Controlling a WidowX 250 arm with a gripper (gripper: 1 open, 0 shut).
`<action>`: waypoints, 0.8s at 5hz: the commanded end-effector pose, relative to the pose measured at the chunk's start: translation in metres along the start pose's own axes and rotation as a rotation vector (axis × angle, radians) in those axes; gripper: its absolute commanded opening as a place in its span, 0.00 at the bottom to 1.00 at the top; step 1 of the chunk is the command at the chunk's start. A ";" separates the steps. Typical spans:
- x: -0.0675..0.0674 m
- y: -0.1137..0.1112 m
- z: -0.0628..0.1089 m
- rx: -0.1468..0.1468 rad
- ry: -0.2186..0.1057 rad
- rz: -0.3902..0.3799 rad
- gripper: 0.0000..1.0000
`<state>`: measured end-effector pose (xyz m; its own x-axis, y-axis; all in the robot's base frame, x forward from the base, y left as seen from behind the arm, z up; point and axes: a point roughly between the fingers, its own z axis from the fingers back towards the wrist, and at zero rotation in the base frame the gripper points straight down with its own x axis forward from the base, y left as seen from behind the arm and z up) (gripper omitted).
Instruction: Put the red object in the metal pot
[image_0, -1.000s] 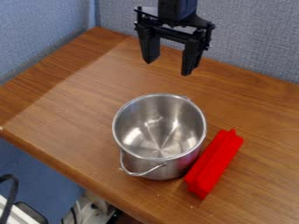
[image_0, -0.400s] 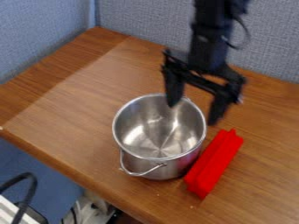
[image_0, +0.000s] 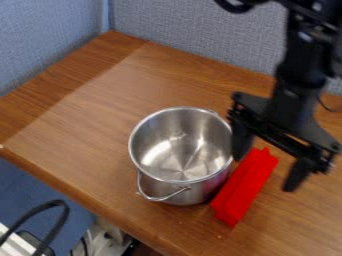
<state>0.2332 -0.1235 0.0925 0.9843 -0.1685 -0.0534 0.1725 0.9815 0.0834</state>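
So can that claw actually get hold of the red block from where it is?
Probably yes. The gripper hangs open, pointing down right over the red object, which lies flat on the table beside the metal pot. Nothing covers the block, though the pot's wall is close on one side.

Black end effector (image_0: 273, 153) pointing straight down, fingers spread wide, empty; arm rising to upper right.
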 end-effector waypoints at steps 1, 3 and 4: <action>0.008 -0.022 0.014 0.041 -0.084 0.019 1.00; 0.007 -0.013 0.006 0.082 -0.089 0.008 1.00; 0.002 0.002 0.005 0.089 -0.092 0.020 1.00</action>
<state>0.2319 -0.1244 0.0846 0.9870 -0.1604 -0.0113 0.1598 0.9704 0.1809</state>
